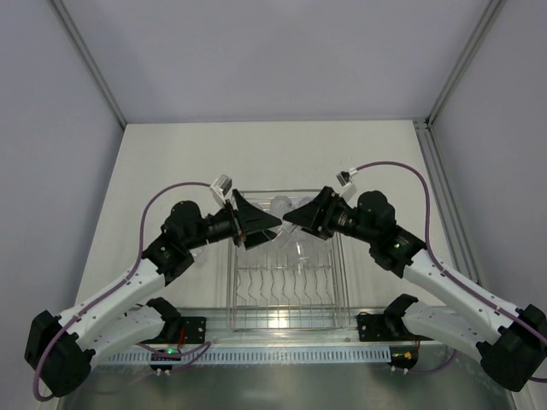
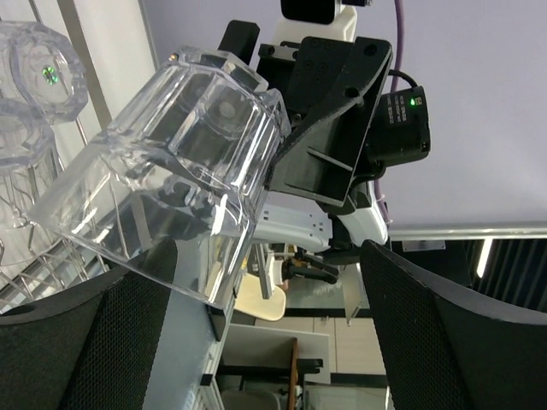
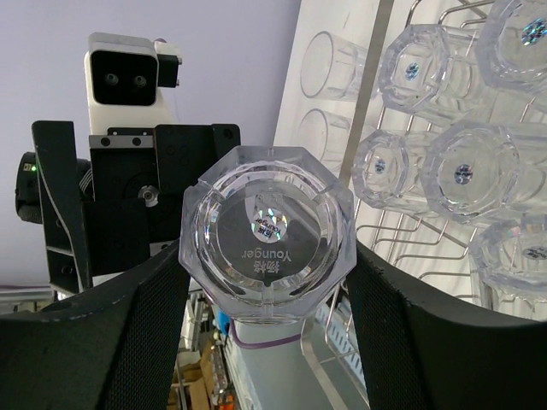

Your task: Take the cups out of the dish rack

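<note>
One clear cup [image 3: 269, 231] hangs in the air above the far half of the dish rack [image 1: 256, 295]. It is tipped on its side, with its base toward the right arm and its mouth toward the left. The right claw [image 3: 267, 282] is clamped on it, a finger pressed against each side near the base. The left claw [image 2: 265, 256] faces it with jaws spread wide about the cup's mouth end. One finger stands clear of the wall; the other is just beside the rim, and I cannot tell if it touches. More cups [image 3: 461, 171] sit bases up in the rack's far part. The rack rests on the pale desk [image 1: 171, 162], close to the arm bases.
</note>
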{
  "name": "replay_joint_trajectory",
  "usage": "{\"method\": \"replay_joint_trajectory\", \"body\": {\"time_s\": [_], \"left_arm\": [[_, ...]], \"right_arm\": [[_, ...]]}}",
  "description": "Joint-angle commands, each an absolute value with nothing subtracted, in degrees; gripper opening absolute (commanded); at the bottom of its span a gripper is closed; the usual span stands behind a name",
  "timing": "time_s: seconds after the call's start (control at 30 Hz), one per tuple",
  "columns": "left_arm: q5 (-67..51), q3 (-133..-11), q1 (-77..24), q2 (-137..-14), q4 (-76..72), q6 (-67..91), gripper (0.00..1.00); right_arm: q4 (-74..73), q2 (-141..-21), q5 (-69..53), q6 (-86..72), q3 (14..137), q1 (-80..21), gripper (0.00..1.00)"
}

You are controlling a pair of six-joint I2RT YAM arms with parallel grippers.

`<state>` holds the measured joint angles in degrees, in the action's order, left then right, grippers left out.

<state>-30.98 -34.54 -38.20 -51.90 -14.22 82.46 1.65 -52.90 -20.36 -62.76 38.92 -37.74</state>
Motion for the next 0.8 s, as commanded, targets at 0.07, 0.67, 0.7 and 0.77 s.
{"method": "replay_joint_trajectory", "body": {"time_s": [0.07, 0.67, 0.7, 0.77], "left_arm": [[-25.59, -37.53, -38.5, -51.24, -15.38, 81.39, 0.82], [-22.51, -41.74, -38.41, -51.42, -11.88, 77.54, 0.0], [-21.28, -42.88, -38.41, -50.81, -5.25, 75.69, 0.0], [-15.95, -49.19, -37.97, -50.19, 4.25, 70.87, 0.0]], "right_arm": [[7.3, -51.15, -23.9, -64.16, 38.94, -37.62, 0.04], [4.06, -52.12, -27.87, -61.18, 39.2, -39.64, 0.99], [2.39, -51.68, -26.99, -60.56, 40.07, -39.64, 1.0], [-2.89, -50.11, -24.53, -58.8, 40.69, -39.46, 1.0]]}}
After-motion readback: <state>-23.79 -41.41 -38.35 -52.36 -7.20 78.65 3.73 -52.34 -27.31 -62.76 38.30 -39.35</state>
